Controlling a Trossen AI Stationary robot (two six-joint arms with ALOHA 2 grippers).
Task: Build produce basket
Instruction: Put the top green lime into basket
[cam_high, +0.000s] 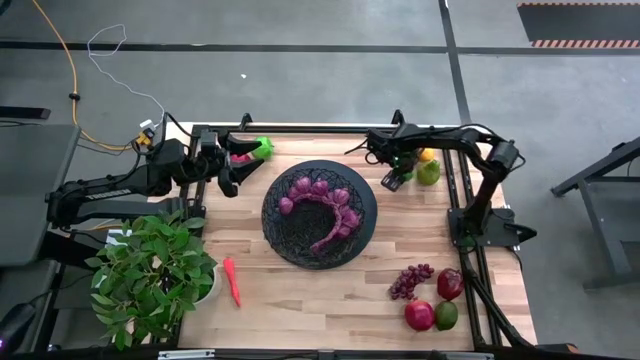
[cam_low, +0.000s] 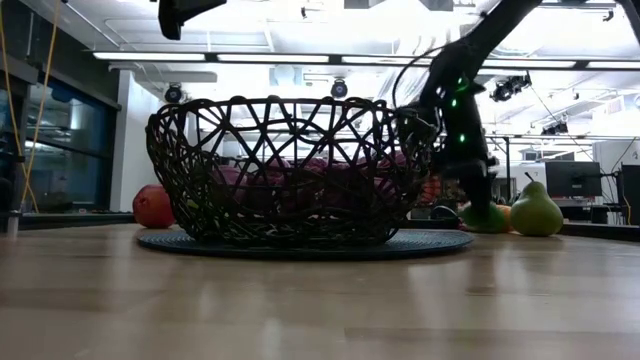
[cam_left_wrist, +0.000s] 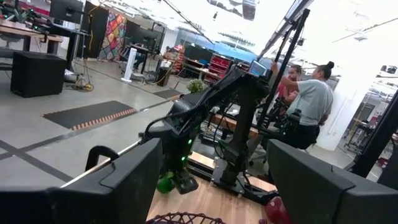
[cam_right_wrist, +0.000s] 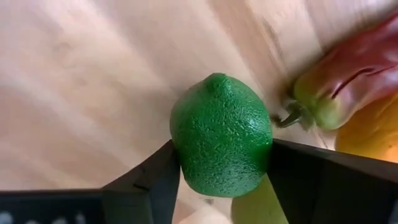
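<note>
right gripper (cam_right_wrist: 221, 171) pinching lime (cam_right_wrist: 221, 134) on tabletop (cam_high: 300, 290) at far right corner, beside pear (cam_high: 428, 172); basket (cam_high: 282, 228) mid-table holds a string of purple bulbs; left gripper (cam_high: 237, 165) spread, hovering left of basket

basket (cam_high: 277, 228) mid-table with a string of purple bulbs inside, potted plant (cam_high: 150, 270) left, fruits (cam_high: 435, 300) right

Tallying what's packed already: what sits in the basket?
The large curved string of purple bulbs lies inside the basket. The small grape bunch lies on the table beside the red fruits.
</note>
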